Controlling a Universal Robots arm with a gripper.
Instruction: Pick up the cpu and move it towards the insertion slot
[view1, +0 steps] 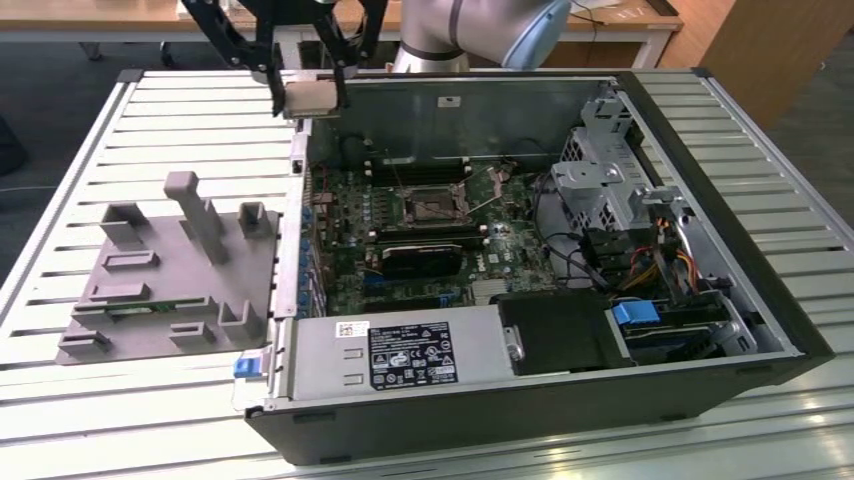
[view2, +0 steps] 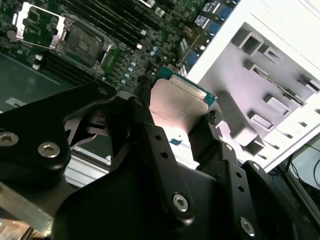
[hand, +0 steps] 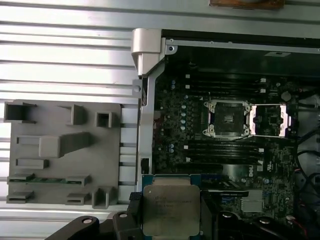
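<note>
We carry the cpu (view1: 310, 97) aloft.
Our jaws pinch its edges; any slip drops it short of the insertion slot (view1: 434, 208).

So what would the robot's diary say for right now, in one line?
gripper: shut on cpu | cpu: lifted, over case's far corner | insertion slot: open, empty | fixture: beside case

You had the open computer case (view1: 694, 330) lying on the slatted table (view1: 80, 180), the fixture block (view1: 160, 290) just beside it at nine o'clock. The insertion slot (view1: 434, 205) sat inside on the motherboard (view1: 400, 270). The cpu (view1: 310, 97) hung at the case's eleven o'clock corner.
</note>
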